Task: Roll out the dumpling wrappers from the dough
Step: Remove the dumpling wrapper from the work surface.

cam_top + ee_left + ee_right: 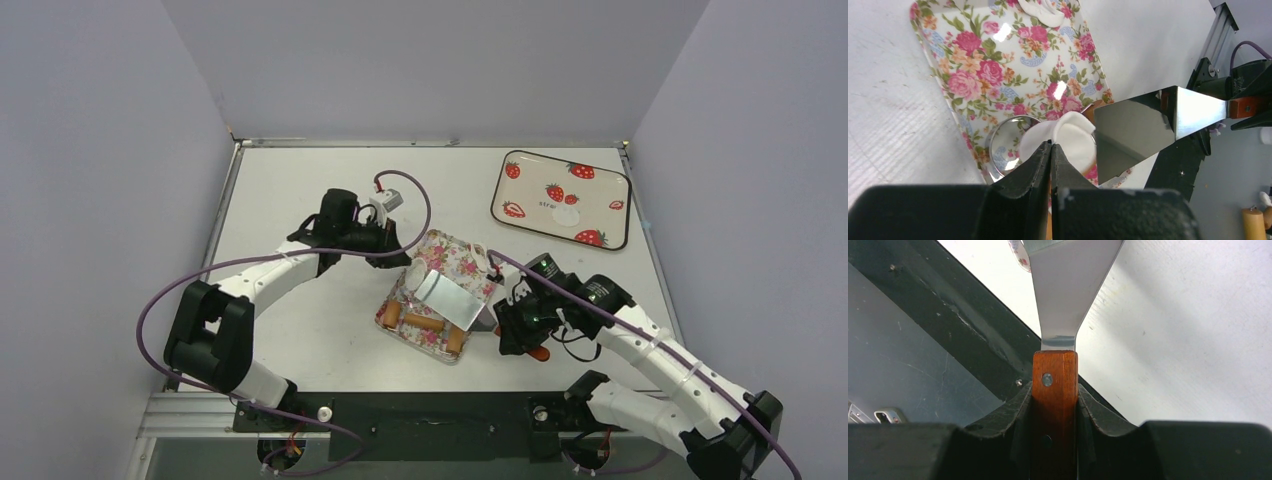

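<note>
The spatula point(1138, 127) is held over the lower right end of the floral tray point(973, 65), its blade just beside the dumpling wrapper point(1075, 140), presumably so the disc can be passed onto it (a transfer seems intended). The right gripper point(1054, 395) is clamped on the spatula's wooden handle. The left gripper point(1050, 147) is closed tip to tip, apparently pinching the wrapper's folded edge.

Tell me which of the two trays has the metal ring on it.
The floral tray, the nearer one, with the ring at one corner. The strawberry tray, far right, carries only a white disc.
</note>
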Robot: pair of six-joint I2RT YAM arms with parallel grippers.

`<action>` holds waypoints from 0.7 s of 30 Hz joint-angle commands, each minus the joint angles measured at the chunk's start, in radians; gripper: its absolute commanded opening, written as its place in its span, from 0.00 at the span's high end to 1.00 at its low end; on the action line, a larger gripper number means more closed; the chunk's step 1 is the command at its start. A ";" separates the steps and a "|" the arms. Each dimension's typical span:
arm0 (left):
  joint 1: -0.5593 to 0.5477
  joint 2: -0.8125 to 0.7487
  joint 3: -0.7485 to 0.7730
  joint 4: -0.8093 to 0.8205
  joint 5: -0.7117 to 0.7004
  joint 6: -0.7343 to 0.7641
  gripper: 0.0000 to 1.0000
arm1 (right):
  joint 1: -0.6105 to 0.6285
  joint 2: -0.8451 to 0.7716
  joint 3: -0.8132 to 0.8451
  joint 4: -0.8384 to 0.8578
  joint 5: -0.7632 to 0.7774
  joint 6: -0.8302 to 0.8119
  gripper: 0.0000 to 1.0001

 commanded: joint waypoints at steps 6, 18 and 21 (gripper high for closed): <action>-0.010 0.021 0.049 0.017 -0.022 0.039 1.00 | -0.018 0.035 0.048 -0.066 0.042 0.027 1.00; -0.058 0.018 0.071 0.031 0.006 -0.029 1.00 | -0.028 0.118 0.122 -0.011 -0.004 -0.008 1.00; -0.058 0.013 0.072 0.036 0.004 -0.043 1.00 | -0.026 0.132 0.119 -0.006 -0.020 -0.015 1.00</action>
